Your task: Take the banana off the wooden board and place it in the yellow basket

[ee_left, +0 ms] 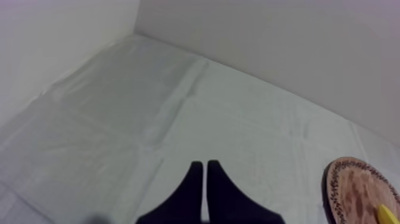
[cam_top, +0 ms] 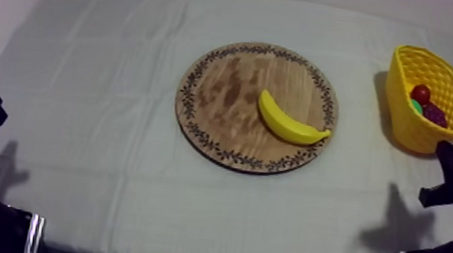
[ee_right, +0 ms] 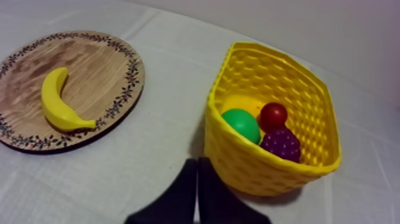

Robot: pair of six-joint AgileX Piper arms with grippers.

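Left hand point(ee_left: 204, 164): clenched, black fingers pressed together in a narrow wedge, holding nothing; over bare cloth, well off the left side of the wooden board point(cam_top: 225, 96).
Right hand point(ee_right: 197, 161): likewise clenched on nothing; off the board's right side, clear of its rim.
Banana point(cam_top: 289, 125): yellow, lying flat on the board, on its right half near the patterned rim, stem end towards the right; neither hand touches it.
Yellow basket point(cam_top: 405, 121): on the table point(cam_top: 106, 85), to the right of the board and apart from it. It contains a small red fruit point(cam_top: 420, 93), a bunch of grapes point(cam_top: 436, 115) and a round green toy fruit point(ee_right: 241, 125).
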